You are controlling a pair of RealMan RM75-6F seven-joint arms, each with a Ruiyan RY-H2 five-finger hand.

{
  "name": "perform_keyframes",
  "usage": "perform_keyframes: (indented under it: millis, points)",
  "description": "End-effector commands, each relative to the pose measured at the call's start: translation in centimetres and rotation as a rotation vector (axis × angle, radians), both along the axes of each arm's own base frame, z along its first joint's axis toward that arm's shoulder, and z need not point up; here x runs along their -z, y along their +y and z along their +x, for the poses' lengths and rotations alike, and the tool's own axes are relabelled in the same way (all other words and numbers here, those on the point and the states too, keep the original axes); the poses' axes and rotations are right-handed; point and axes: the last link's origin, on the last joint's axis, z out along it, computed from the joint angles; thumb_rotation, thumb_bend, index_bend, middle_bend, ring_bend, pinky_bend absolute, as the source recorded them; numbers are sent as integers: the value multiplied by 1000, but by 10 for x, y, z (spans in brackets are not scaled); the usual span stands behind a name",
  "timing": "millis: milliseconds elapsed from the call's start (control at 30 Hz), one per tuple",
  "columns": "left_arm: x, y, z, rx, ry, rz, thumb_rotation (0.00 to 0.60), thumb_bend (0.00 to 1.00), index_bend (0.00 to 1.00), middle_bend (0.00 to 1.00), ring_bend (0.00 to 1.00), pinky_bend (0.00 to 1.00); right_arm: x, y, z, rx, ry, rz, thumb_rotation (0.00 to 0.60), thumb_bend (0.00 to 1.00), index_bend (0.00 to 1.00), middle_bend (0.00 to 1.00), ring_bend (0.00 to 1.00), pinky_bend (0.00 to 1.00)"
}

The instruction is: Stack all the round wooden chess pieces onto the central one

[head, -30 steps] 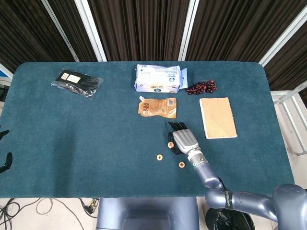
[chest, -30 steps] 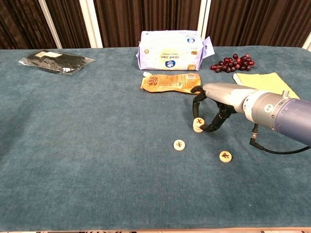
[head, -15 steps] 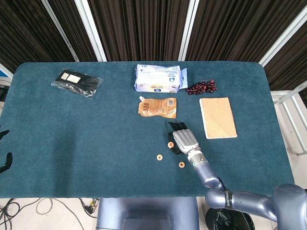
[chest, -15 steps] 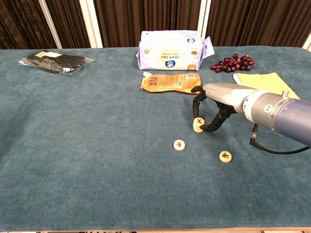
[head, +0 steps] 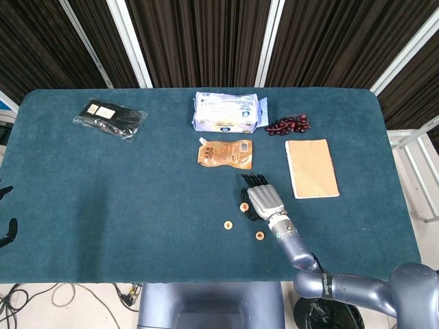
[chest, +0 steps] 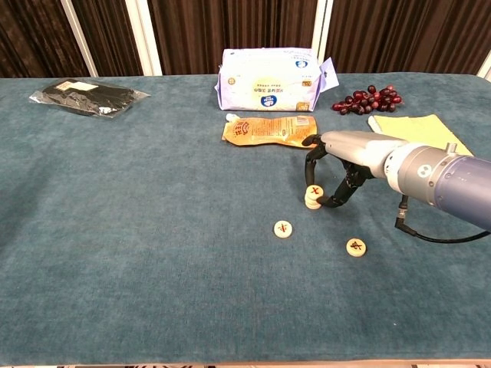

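Since a second ago: nothing has shifted, my right hand [chest: 337,172] stays curled around the small piece stack [chest: 312,196] mid-table | grip: fingertips touching or just off, cannot tell | do well: lift straight, don't topple | looks: pale discs, red marks; two singles [chest: 283,229] [chest: 355,247] lie nearer me

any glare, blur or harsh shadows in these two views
Head view: even, flat light, no glare; the chess pieces look tiny, their marks unreadable. Chest view: sharp; soft shadow under the right robot hand; slight sheen on the tissue pack.
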Motion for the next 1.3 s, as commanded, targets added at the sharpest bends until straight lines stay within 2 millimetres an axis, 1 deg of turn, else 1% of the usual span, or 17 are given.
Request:
perform_keyframes:
  millis: [33,533,1033,1133,1300]
  points:
    - [0,0,0,0,0,-1,600,490,161,0,0,0,0,0,0,1,-1,1,600,408,470,0,0,0]
    - [0,0,0,-4,1,-2,600,490,161,0,0,0,-1,0,-2,5,4,3,600,408,463,0,0,0]
    - [0,0,0,-5,0,-1,600,490,161,0,0,0,-2,2,-1,0,-2,6,600,408,450,0,0,0]
    - [0,0,-1,-6,-1,0,600,490,161,0,0,0,-5,2,0,-3,-10,-1,600,408,440,0,0,0]
    - [0,0,0,-8,-5,-1,600,490,161,0,0,0,-13,7,5,-24,-24,-12,600,407,388,0,0,0]
